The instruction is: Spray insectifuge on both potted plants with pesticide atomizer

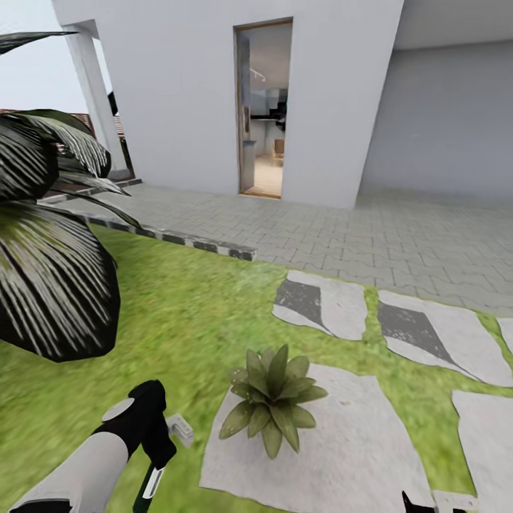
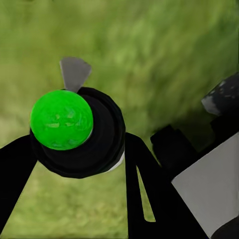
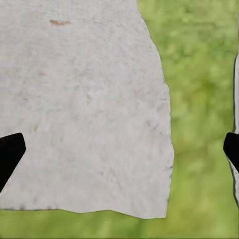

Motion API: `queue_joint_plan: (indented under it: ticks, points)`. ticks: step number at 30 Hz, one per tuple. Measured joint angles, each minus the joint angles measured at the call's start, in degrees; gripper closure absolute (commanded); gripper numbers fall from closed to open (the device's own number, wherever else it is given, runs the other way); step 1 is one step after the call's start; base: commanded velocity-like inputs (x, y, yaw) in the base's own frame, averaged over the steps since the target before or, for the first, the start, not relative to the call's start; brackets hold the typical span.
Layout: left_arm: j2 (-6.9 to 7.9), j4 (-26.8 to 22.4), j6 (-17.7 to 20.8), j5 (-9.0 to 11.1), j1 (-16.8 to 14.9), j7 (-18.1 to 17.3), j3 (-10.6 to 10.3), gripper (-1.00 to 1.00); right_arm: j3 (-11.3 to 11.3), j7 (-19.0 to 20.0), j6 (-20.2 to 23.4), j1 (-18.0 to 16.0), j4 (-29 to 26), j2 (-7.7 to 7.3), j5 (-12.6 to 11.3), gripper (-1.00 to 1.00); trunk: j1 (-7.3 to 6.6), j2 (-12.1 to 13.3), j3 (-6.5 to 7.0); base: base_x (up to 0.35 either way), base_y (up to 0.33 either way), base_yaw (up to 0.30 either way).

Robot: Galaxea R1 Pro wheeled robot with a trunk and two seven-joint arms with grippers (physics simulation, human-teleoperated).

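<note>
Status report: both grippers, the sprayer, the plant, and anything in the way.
Left gripper shut on green-capped atomizer, over lawn. Right gripper open, over stepping stone. Potted plant close ahead on its stone. Nothing in between.

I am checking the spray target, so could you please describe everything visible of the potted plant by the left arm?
The potted plant is a small rosette of broad, pointed green leaves, paler at the tips, spreading outward and upright. The leaves hide its pot. It stands on a pale stepping stone near that stone's grass edge; nothing else touches it.
</note>
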Motion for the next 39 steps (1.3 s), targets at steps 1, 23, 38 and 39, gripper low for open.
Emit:
queue_joint_plan:
  ticks: [1, 23, 38, 39]
  points:
    - [0.03, 0.0, 0.0, 0.0, -0.1, 0.1, 0.0, 1.00, 0.0, 0.0, 0.0, 0.0, 0.0, 0.00, 0.0, -1.00, 0.00, 0.0, 0.00, 0.196, -0.025, 0.123]
    - [-1.54, 3.6, 0.1, 0.4, 0.1, 9.5, 0.5, 1.00, 0.0, 0.0, 0.0, 0.0, 0.0, 0.00, 0.0, -1.00, 0.03, 0.0, 0.00, 0.015, -0.002, 0.077]
    - [-1.57, 2.5, 0.1, 1.2, 0.1, 9.4, 1.3, 1.00, 0.0, 0.0, 0.0, 0.0, 0.0, 0.00, 0.0, -1.00, 0.03, 0.0, 0.00, 0.000, -0.215, 0.150]
    - [-1.57, 2.5, 0.1, 1.4, 0.1, 9.3, 1.5, 1.00, 0.0, 0.0, 0.0, 0.0, 0.0, 0.00, 0.0, -1.00, 0.03, 0.0, 0.00, 0.000, -0.273, 0.000]
